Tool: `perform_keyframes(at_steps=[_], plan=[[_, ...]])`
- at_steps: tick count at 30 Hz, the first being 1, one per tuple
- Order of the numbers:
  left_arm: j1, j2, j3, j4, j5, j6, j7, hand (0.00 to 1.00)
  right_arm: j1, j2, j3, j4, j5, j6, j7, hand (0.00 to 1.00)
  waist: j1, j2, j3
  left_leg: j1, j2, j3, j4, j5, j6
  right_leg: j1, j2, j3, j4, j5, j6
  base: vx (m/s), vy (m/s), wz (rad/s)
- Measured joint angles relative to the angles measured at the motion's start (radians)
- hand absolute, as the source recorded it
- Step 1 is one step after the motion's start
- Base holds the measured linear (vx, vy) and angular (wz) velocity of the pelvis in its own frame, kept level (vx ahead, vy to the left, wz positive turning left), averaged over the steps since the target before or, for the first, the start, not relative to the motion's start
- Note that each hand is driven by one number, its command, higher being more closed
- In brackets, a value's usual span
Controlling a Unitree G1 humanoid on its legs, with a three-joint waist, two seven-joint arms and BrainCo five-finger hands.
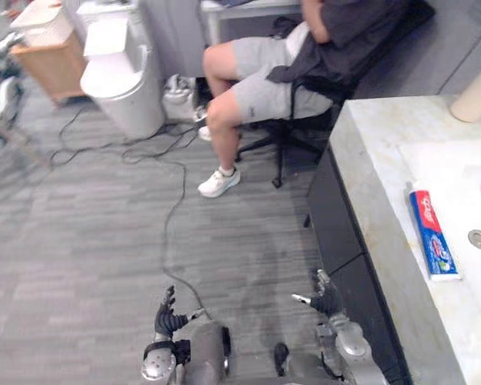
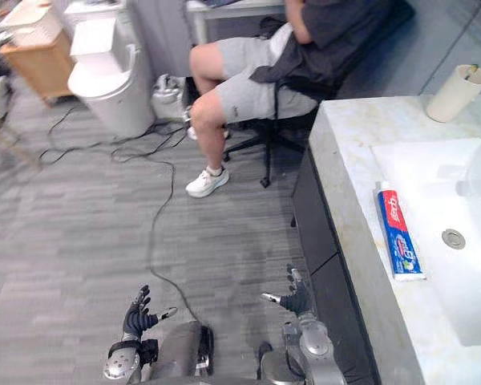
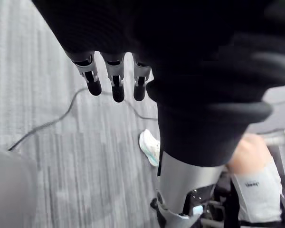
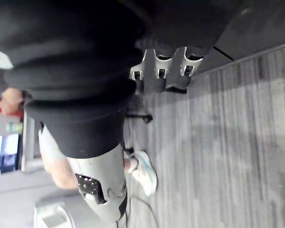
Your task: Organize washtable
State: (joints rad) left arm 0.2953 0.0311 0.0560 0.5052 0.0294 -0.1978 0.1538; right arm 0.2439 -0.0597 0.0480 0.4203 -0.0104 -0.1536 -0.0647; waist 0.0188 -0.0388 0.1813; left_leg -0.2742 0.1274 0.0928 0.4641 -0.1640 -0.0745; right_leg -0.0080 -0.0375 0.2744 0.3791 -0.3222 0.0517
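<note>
A marble washtable (image 1: pixel 377 216) with a white sink basin (image 1: pixel 457 184) stands at the right. A red, white and blue toothpaste tube (image 1: pixel 431 234) lies on the basin's left rim, and a beige cup (image 1: pixel 477 94) stands at the far corner. My left hand (image 1: pixel 167 314) hangs low over the grey carpet, fingers relaxed and holding nothing. My right hand (image 1: pixel 327 298) also hangs low, just left of the dark cabinet front (image 1: pixel 345 249), open and empty. The fingers (image 3: pixel 115 78) of the left hand look straight in its wrist view, and so do the right hand's fingers (image 4: pixel 162 66).
A person (image 1: pixel 289 64) sits on a black office chair (image 1: pixel 293 136) straight ahead, one white shoe (image 1: pixel 219 182) on the carpet. A white bin (image 1: pixel 122 76) and a wooden cabinet (image 1: pixel 52 56) stand at the far left. A black cable (image 1: pixel 172 216) runs across the floor.
</note>
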Motion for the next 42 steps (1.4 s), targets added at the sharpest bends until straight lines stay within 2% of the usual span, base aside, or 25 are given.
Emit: perform_keyframes(at_steps=[1,2,3,5,6,8,9,10,11,12,14,15,16,17,18,20,22,25,26,27,28,29,30,31,42], plan=[[0.007,0.012,0.001,-0.011,0.0,-0.001,-0.001,0.0,0.006,0.009,0.003,-0.001,0.0,0.003,0.003,0.0,0.0,-0.014,-0.008,0.013,-0.002,0.037,-0.009,-0.008,0.01,-0.024,-0.018,-0.021,0.022,0.008,0.012,0.5,0.406,-1.83],[0.002,0.035,0.002,-0.036,0.0,-0.001,-0.002,0.0,0.012,0.03,-0.002,0.0,0.001,0.006,0.003,0.0,-0.004,-0.048,-0.021,0.065,-0.001,0.124,-0.031,-0.03,0.038,-0.057,-0.062,-0.11,0.045,0.043,0.068,0.39,0.316,-1.45],[-0.004,0.041,0.002,-0.037,0.0,-0.001,-0.002,0.0,0.013,0.036,-0.005,0.003,0.001,0.005,0.003,0.0,-0.006,-0.053,-0.024,0.094,-0.001,0.156,-0.051,-0.034,0.043,-0.064,-0.079,-0.155,0.049,0.051,0.076,0.44,0.35,-1.84],[-0.024,0.054,-0.004,-0.037,0.0,-0.001,-0.002,0.0,-0.01,0.04,-0.011,0.047,0.001,0.005,0.005,0.0,-0.004,-0.046,-0.023,0.201,0.002,0.223,-0.133,-0.034,0.044,-0.092,-0.128,-0.357,0.086,0.042,0.078,0.24,0.216,-1.59],[-0.037,0.06,-0.003,-0.028,-0.001,-0.002,-0.002,0.0,-0.039,0.04,-0.012,0.083,0.001,0.003,0.005,0.0,-0.007,-0.029,-0.019,0.256,0.008,0.268,-0.177,-0.034,0.044,-0.113,-0.149,-0.51,0.108,0.036,0.067,0.18,0.184,-1.55],[-0.088,0.08,0.002,0.02,-0.001,-0.001,-0.004,0.0,-0.114,0.031,-0.013,0.182,0.001,0.005,0.006,0.0,-0.009,0.002,-0.009,0.317,0.026,0.353,-0.242,-0.034,0.044,-0.168,-0.145,-0.732,0.105,0.036,0.03,0.18,0.162,-1.58],[-0.103,0.086,0.006,0.037,-0.001,0.0,-0.004,0.0,-0.131,0.031,-0.017,0.203,0.001,0.005,0.005,0.0,-0.01,0.011,-0.004,0.329,0.032,0.37,-0.253,-0.034,0.044,-0.185,-0.138,-0.785,0.103,0.044,0.012,0.16,0.101,-1.36],[-0.128,0.097,0.008,0.067,-0.003,0.007,-0.006,0.0,-0.148,0.03,-0.032,0.227,0.0,0.006,0.005,0.0,-0.013,0.024,0.004,0.345,0.04,0.394,-0.262,-0.034,0.044,-0.215,-0.122,-0.869,0.086,0.068,-0.035,0.17,0.052,-1.13],[-0.132,0.101,0.017,0.085,-0.012,0.011,-0.013,0.0,-0.144,0.03,-0.042,0.231,0.0,0.006,0.005,0.0,-0.023,0.024,0.004,0.365,0.039,0.42,-0.261,-0.034,0.043,-0.236,-0.092,-0.875,0.041,0.095,-0.078,0.19,0.019,-0.99],[-0.131,0.102,0.021,0.096,-0.014,0.016,-0.019,0.0,-0.138,0.028,-0.049,0.231,0.0,0.006,0.005,0.0,-0.034,0.023,0.004,0.377,0.035,0.43,-0.255,-0.037,0.038,-0.239,-0.079,-0.867,0.013,0.111,-0.091,0.25,-0.039,-0.62],[-0.113,0.104,0.024,0.101,-0.013,0.018,-0.028,0.0,-0.102,0.008,-0.056,0.232,0.0,0.006,0.005,0.0,-0.064,0.001,-0.005,0.391,0.027,0.44,-0.148,-0.069,-0.015,-0.217,-0.067,-0.85,-0.05,0.194,-0.121,0.29,-0.089,-0.31],[-0.12,0.09,0.024,0.116,-0.013,0.022,-0.04,0.0,-0.082,-0.025,-0.07,0.249,0.0,0.009,0.004,0.0,-0.066,0.023,0.01,0.385,0.085,0.426,0.016,-0.089,-0.047,-0.165,-0.04,-0.834,-0.057,0.17,-0.156,0.41,-0.136,-0.71],[-0.11,0.079,0.019,0.114,-0.013,0.02,-0.046,0.0,-0.069,-0.046,-0.081,0.255,0.001,0.009,0.003,0.0,-0.057,0.059,0.013,0.328,0.158,0.394,0.223,-0.051,-0.021,-0.111,0.012,-0.799,-0.109,0.166,-0.163,0.45,-0.148,-1.12],[-0.098,0.073,0.011,0.114,-0.013,0.019,-0.047,0.0,-0.068,-0.054,-0.092,0.261,0.001,0.009,0.001,0.0,-0.057,0.062,0.018,0.251,0.193,0.336,0.376,-0.049,-0.001,-0.081,0.046,-0.755,-0.138,0.162,-0.172,0.37,-0.105,-1.15],[-0.098,0.071,0.011,0.114,-0.013,0.02,-0.046,0.0,-0.072,-0.056,-0.095,0.264,0.002,0.011,0.001,0.0,-0.054,0.066,0.016,0.23,0.191,0.303,0.406,-0.07,0.0,-0.071,0.053,-0.726,-0.141,0.158,-0.179,0.31,-0.076,-1.27],[-0.098,0.068,0.011,0.114,-0.013,0.023,-0.047,0.0,-0.079,-0.043,-0.128,0.287,0.002,0.012,0.003,0.0,-0.047,0.049,0.024,0.189,0.158,0.228,0.366,-0.105,0.007,-0.031,0.059,-0.653,-0.156,0.157,-0.18,0.3,-0.049,-1.22],[-0.113,0.066,0.011,0.111,-0.014,0.022,-0.045,0.0,-0.089,-0.044,-0.156,0.32,0.002,0.014,0.001,0.0,-0.04,0.036,0.032,0.163,0.11,0.143,0.216,-0.114,-0.002,0.011,0.057,-0.564,-0.173,0.157,-0.179,0.28,0.025,-1.28],[-0.121,0.061,0.015,0.097,-0.015,0.018,-0.04,0.0,-0.094,-0.055,-0.221,0.351,0.002,0.024,-0.013,0.0,-0.033,0.041,0.03,0.148,0.045,-0.04,-0.034,-0.094,-0.032,0.043,0.06,-0.447,-0.174,0.146,-0.142,0.25,0.157,-1.28],[-0.116,0.051,0.026,0.115,-0.019,0.039,-0.022,0.0,-0.09,-0.071,-0.234,0.351,0.001,0.025,-0.023,0.0,-0.036,0.065,0.024,0.149,0.05,-0.072,-0.124,-0.031,-0.05,0.056,0.073,-0.41,-0.174,0.138,-0.118,0.17,0.149,-1.02],[-0.098,0.044,0.028,0.112,-0.019,0.029,-0.013,0.0,-0.087,-0.082,-0.24,0.348,0.002,0.025,-0.025,0.0,-0.038,0.081,0.018,0.147,0.056,-0.074,-0.158,0.031,-0.04,0.062,0.08,-0.397,-0.173,0.131,-0.102,0.22,0.234,-0.88],[-0.072,0.059,0.033,0.113,-0.018,0.022,-0.017,0.0,-0.067,-0.078,-0.256,0.354,0.002,0.029,-0.029,0.0,-0.034,0.071,0.012,0.173,0.043,-0.061,-0.154,0.039,-0.05,0.083,0.063,-0.37,-0.173,0.128,-0.083,0.25,0.269,-0.41],[-0.066,0.085,0.033,0.117,-0.018,0.028,-0.02,0.0,-0.047,-0.068,-0.263,0.353,0.002,0.03,-0.028,0.0,-0.038,0.044,-0.003,0.205,0.011,-0.044,-0.203,0.045,-0.034,0.088,0.024,-0.356,-0.176,0.114,-0.057,0.22,0.268,-0.23],[-0.067,0.088,0.033,0.117,-0.018,0.028,-0.021,0.0,-0.047,-0.065,-0.267,0.353,0.002,0.03,-0.028,0.0,-0.039,0.039,-0.005,0.21,0.005,-0.038,-0.213,0.048,-0.029,0.088,0.016,-0.356,-0.177,0.113,-0.052,0.09,0.114,0.02],[-0.072,0.1,0.015,0.204,-0.017,0.035,-0.024,0.0,-0.099,-0.059,-0.277,0.431,0.006,0.045,-0.028,0.0,-0.036,0.008,-0.048,0.374,-0.149,0.026,-0.557,0.201,0.07,0.116,-0.105,-0.303,-0.314,0.191,0.049,0.02,0.041,-0.01],[-0.079,0.092,0.01,0.244,-0.02,0.035,-0.025,0.0,-0.1,-0.059,-0.286,0.454,0.05,0.044,-0.027,0.0,-0.037,0.013,-0.048,0.392,-0.15,0.022,-0.559,0.201,0.07,0.137,-0.105,-0.308,-0.317,0.191,0.049,0.0,-0.001,0.01]])
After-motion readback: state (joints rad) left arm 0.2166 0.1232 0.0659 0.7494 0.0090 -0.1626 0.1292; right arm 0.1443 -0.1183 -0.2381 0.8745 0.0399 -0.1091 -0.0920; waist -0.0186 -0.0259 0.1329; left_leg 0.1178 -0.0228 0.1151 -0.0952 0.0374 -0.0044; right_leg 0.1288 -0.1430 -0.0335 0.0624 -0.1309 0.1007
